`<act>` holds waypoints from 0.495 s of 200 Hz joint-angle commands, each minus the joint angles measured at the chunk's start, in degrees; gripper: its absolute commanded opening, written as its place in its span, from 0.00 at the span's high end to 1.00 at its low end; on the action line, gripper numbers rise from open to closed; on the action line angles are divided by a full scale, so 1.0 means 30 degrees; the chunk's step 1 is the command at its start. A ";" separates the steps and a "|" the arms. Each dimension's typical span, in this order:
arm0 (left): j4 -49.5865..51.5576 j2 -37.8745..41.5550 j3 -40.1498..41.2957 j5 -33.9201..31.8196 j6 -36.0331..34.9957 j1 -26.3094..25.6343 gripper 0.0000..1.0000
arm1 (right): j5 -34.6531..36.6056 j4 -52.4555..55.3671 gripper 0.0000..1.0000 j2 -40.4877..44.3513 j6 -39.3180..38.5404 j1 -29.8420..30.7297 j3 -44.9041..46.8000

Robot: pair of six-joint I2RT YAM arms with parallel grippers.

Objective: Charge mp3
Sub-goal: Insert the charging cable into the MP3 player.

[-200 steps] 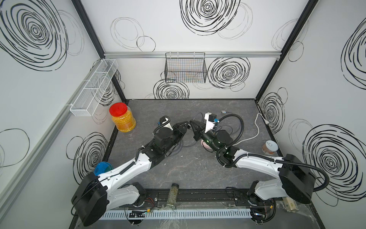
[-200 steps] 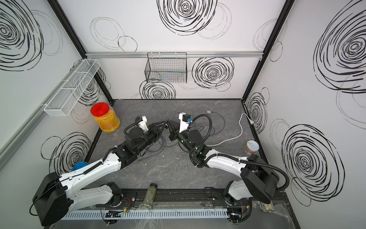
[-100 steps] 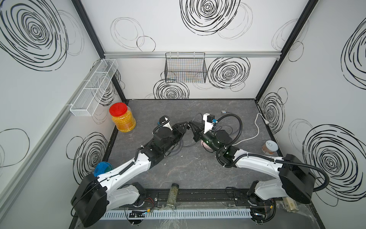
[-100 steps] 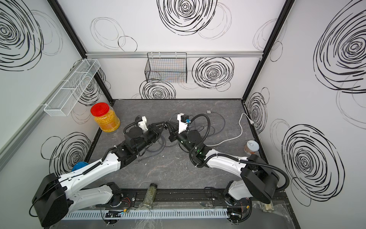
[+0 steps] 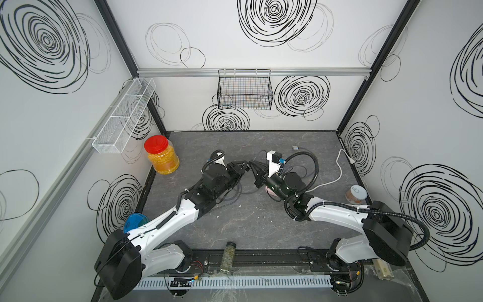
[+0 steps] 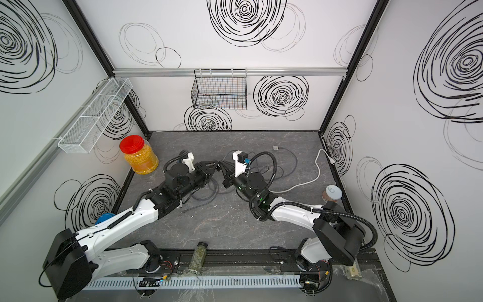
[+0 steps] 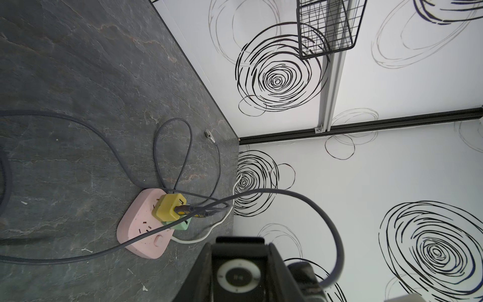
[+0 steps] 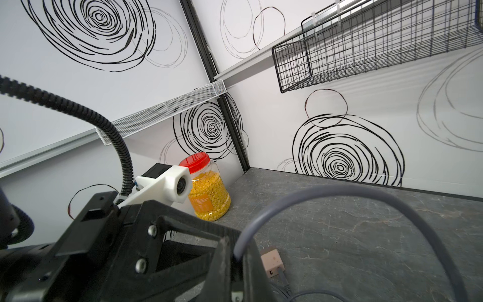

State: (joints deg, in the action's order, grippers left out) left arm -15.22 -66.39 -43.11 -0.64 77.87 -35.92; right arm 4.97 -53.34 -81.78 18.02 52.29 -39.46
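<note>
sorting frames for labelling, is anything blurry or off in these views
Right wrist view: the grey cable looping near the lens is soft, the jar behind it sharp. Left wrist view: the mp3 player reads clearly, no glare. Both top views: even light, faint colour fringing on the wire basket mesh.

Crowded beside the pink power strip (image 7: 136,230) by looping grey cables (image 7: 271,191); open on bare tabletop (image 7: 78,65) well beyond it.
</note>
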 commanded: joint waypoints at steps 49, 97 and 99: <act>-0.5297 0.0038 -0.2969 -0.0489 0.0379 0.0722 0.80 | -0.1581 0.5549 1.00 -0.1111 -0.0881 0.0323 0.0202; -0.5003 0.0229 -0.3581 0.0284 -0.0041 0.0812 0.80 | -0.1921 0.6485 1.00 -0.1898 -0.0572 0.0267 -0.0412; -0.4996 0.0227 -0.3586 0.0298 -0.0053 0.0797 0.80 | -0.1921 0.6453 1.00 -0.1915 -0.0517 0.0265 -0.0411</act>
State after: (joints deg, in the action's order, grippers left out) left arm -10.74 -67.94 -47.03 0.21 77.25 -34.11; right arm 4.97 -49.10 -83.40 16.40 51.83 -43.46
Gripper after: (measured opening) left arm 0.315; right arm 0.085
